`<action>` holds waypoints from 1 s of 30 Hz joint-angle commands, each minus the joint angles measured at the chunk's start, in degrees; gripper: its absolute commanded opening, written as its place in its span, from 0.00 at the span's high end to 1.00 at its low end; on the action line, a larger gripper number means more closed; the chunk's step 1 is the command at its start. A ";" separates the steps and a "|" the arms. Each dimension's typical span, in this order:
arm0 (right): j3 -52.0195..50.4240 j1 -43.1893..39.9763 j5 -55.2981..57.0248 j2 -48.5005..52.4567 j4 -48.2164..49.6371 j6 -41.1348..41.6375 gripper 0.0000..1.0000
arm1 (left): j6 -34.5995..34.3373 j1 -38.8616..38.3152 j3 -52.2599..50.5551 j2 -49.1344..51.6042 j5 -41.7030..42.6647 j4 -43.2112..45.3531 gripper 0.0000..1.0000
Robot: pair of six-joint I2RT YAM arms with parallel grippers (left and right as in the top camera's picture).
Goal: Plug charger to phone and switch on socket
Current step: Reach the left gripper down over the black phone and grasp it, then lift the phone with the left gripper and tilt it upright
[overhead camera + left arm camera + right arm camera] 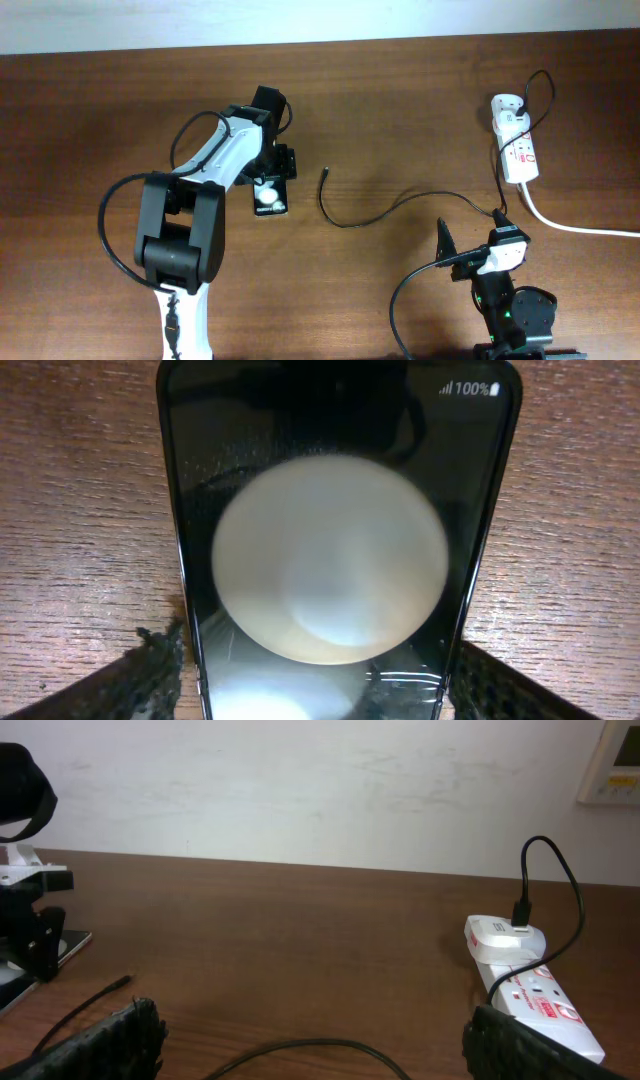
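The black phone (270, 203) lies flat on the brown table and fills the left wrist view (330, 480), with round white light reflections on its screen. My left gripper (273, 175) (315, 665) straddles it, a finger against each long edge. The charger's black cable (380, 214) curves across the table from the white adapter (506, 106) to its loose plug tip (324, 172), a little right of the phone. The plug tip (120, 982) and the cable (310, 1045) also show in the right wrist view. The white socket strip (522, 152) (535, 1000) lies at the far right. My right gripper (470, 232) (310, 1040) is open and empty.
The socket's thick white cord (575, 226) runs off the right edge. A pale wall lies behind the table's far edge (300, 868). The left arm (30, 910) stands over the phone at the left of the right wrist view.
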 commanded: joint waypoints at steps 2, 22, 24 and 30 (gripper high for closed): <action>-0.39 0.31 -0.39 -0.39 -0.11 -0.35 0.02 | -0.79 -0.28 -2.14 1.64 0.76 0.17 0.29; -0.39 0.31 -0.37 -0.39 -0.11 -0.35 0.01 | -0.74 -0.22 9.27 1.60 0.81 -10.40 0.29; -0.39 0.31 -0.39 -0.39 -0.11 -0.35 0.01 | -0.74 -0.22 12.07 1.60 0.79 -12.59 0.29; -0.39 0.31 -0.39 -0.39 -0.11 -0.35 0.01 | -0.76 -0.22 15.93 1.60 3.54 -13.22 0.30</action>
